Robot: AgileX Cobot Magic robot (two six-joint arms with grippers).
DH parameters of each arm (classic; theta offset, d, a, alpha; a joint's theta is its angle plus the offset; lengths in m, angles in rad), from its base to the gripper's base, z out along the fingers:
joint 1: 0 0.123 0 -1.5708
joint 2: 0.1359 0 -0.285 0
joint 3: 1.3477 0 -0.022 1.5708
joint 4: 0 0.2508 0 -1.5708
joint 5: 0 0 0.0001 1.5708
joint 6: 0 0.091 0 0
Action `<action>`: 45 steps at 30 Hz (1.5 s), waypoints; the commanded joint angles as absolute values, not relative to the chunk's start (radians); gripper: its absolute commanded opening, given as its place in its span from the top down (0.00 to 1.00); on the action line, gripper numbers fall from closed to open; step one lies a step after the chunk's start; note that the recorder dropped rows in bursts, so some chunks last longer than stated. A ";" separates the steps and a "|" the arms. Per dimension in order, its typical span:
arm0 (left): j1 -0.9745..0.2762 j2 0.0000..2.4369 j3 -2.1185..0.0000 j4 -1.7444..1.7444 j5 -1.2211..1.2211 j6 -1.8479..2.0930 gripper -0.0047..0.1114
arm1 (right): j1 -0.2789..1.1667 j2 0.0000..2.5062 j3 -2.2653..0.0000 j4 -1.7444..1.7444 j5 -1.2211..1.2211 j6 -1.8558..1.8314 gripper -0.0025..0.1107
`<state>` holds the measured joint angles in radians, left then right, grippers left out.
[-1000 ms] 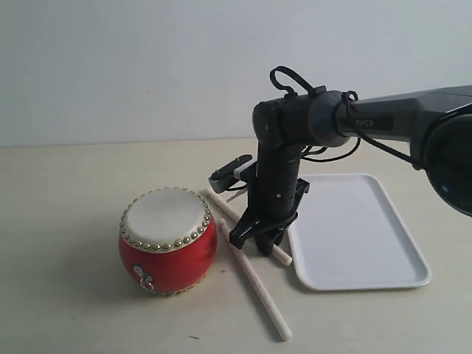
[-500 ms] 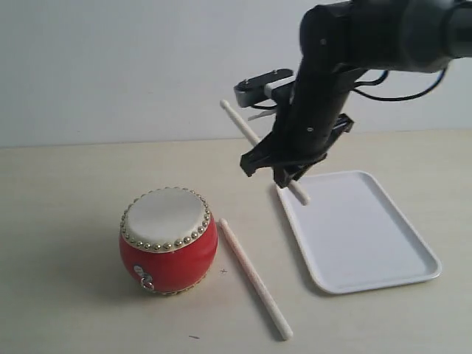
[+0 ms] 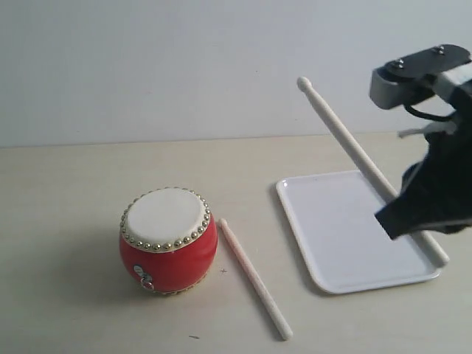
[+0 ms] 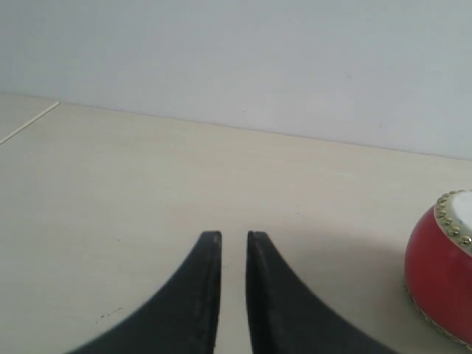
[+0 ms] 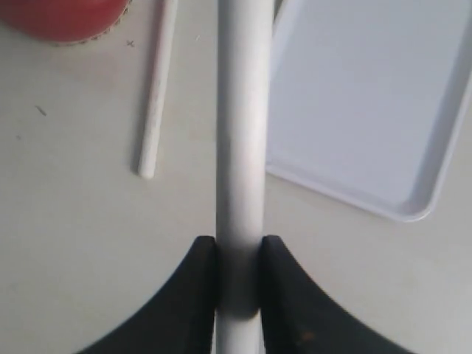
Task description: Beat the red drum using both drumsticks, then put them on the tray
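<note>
The red drum [image 3: 168, 240] stands upright on the table, cream head up. One drumstick [image 3: 254, 279] lies flat just right of it. My right gripper [image 3: 413, 221] is shut on the other drumstick [image 3: 346, 136] and holds it in the air above the white tray [image 3: 332, 228], tip slanting up to the left. The right wrist view shows that gripper [image 5: 238, 247] clamped on the stick [image 5: 240, 133], with the loose stick [image 5: 156, 96], the tray [image 5: 369, 96] and the drum's edge [image 5: 66, 18] below. My left gripper [image 4: 234, 237] hovers low, left of the drum [image 4: 442, 273], its jaws nearly together on nothing.
The pale table [image 3: 74, 184] runs back to a plain white wall. The tray holds nothing. The left arm is outside the exterior view.
My right gripper has lifted one drumstick off the table beside the drum and carried it up and to the right, over the tray. The tray has shifted slightly. The other stick and drum stayed put.
</note>
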<state>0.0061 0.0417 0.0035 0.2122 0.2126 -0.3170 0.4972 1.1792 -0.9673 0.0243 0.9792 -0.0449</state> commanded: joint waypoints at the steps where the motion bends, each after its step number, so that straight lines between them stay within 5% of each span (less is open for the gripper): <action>1: 0.000 0.035 0.000 0.301 0.209 -0.262 0.83 | 0.493 1.074 -0.861 0.046 0.980 -0.061 0.98; 12: 0.000 0.035 0.000 0.411 0.183 -0.181 0.83 | 0.493 1.047 -0.814 0.047 1.044 -0.096 0.98; 31: 0.000 0.035 0.000 0.276 -0.670 -0.585 0.83 | 0.493 1.047 -0.814 0.053 1.020 -0.101 0.98; 45: 0.000 0.035 0.000 0.271 -0.836 -1.029 0.83 | 0.493 1.047 -0.814 0.050 1.003 -0.083 0.98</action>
